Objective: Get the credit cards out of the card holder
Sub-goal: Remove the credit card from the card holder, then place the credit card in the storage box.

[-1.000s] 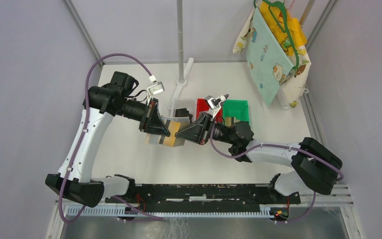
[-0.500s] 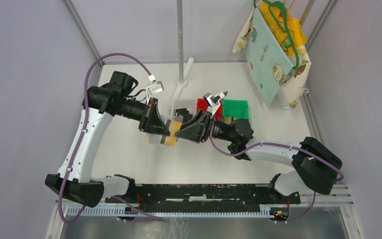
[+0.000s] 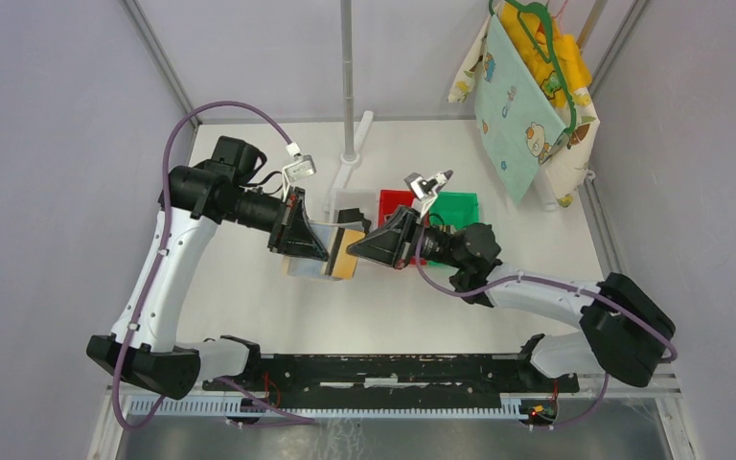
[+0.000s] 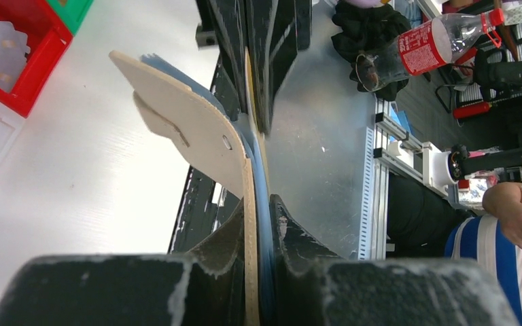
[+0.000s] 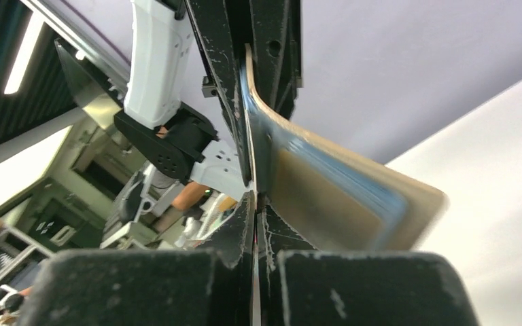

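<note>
The white tabletop sits between pale purple walls. A grey pole stands at the far edge. A cloth with cartoon animals hangs over the far right corner. A white bin, a red bin and a green bin sit in a row near the middle of the table. The left tool is clamped on the tan card holder, held up just in front of the white bin. The right tool is pinched together at the holder's other end. It holds a card.
</note>
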You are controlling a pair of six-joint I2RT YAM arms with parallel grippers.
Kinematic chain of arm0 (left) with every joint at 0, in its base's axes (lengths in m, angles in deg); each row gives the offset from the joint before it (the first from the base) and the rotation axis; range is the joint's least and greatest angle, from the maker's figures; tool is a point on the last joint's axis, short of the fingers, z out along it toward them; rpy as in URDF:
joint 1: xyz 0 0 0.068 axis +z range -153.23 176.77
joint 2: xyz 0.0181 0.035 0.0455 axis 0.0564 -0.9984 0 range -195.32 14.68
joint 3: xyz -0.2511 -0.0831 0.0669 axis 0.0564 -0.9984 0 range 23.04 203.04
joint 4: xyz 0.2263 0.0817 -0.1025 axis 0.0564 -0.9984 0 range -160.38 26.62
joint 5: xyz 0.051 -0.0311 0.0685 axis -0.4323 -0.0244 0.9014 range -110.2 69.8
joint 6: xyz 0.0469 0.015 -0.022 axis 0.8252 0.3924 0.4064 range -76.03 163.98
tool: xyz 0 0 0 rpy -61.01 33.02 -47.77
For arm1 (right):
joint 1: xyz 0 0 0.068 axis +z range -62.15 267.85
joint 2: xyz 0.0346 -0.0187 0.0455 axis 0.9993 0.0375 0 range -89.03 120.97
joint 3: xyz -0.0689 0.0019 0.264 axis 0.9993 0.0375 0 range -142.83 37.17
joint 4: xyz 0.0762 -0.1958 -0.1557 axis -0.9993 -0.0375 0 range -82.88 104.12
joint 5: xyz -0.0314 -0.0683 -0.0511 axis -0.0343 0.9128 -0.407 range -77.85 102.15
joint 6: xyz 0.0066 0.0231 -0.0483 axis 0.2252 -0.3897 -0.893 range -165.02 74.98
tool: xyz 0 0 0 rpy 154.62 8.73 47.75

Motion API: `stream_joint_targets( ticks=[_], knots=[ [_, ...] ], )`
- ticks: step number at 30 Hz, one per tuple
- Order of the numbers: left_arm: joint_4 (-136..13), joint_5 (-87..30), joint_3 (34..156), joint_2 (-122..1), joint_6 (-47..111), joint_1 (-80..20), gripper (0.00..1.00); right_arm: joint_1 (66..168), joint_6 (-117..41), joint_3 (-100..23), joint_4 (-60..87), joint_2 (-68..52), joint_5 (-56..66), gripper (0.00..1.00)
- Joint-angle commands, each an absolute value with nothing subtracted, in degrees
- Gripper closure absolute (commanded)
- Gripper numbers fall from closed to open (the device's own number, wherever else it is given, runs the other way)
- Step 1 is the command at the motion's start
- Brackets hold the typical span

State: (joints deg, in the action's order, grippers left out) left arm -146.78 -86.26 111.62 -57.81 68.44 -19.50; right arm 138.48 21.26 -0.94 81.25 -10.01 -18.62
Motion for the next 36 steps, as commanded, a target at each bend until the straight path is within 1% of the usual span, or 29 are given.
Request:
stream_joint_targets(
  ticks=[1,3,5,11,15,20,25,30,36],
  knots=[
    [-145.12,-88.44,114.47,-56.36,68.48,-19.65,0.98,132.51,18.08,3.28,76.69,-16.98,-21.63,1.00],
    [-145.12,-88.40,114.37,-56.32,68.76,-19.63,0.98,129.69,17.32,4.40,74.57,-19.23,-23.54,1.00],
    [-145.12,-88.26,114.49,-56.51,68.78,-19.60,0.98,127.07,14.85,4.21,69.42,-21.43,-26.07,1.00],
    [-145.12,-88.63,114.64,-56.09,70.54,-19.59,0.98,118.56,1.06,1.66,44.57,-29.12,-28.48,1.00],
    [-145.21,-89.30,114.65,-54.75,76.15,-19.66,0.98,113.77,-12.77,-4.40,20.18,-31.28,-20.75,1.00],
    [-145.11,-88.25,114.37,-51.53,84.27,-19.66,0.98,109.71,-23.22,-9.73,1.02,-29.80,-9.24,1.00],
    [-145.66,-86.32,113.38,-48.43,91.34,-19.64,0.98,106.00,-25.48,-8.98,-3.37,-28.98,-1.95,1.00],
    [-147.32,-85.36,113.32,-47.09,96.49,-19.67,0.98,105.71,-27.18,-8.48,-4.32,-26.59,3.95,1.00],
    [-147.32,-85.35,112.87,-45.76,98.29,-19.60,0.98,105.52,-27.08,-7.54,-2.36,-23.38,4.22,1.00]
  ],
)
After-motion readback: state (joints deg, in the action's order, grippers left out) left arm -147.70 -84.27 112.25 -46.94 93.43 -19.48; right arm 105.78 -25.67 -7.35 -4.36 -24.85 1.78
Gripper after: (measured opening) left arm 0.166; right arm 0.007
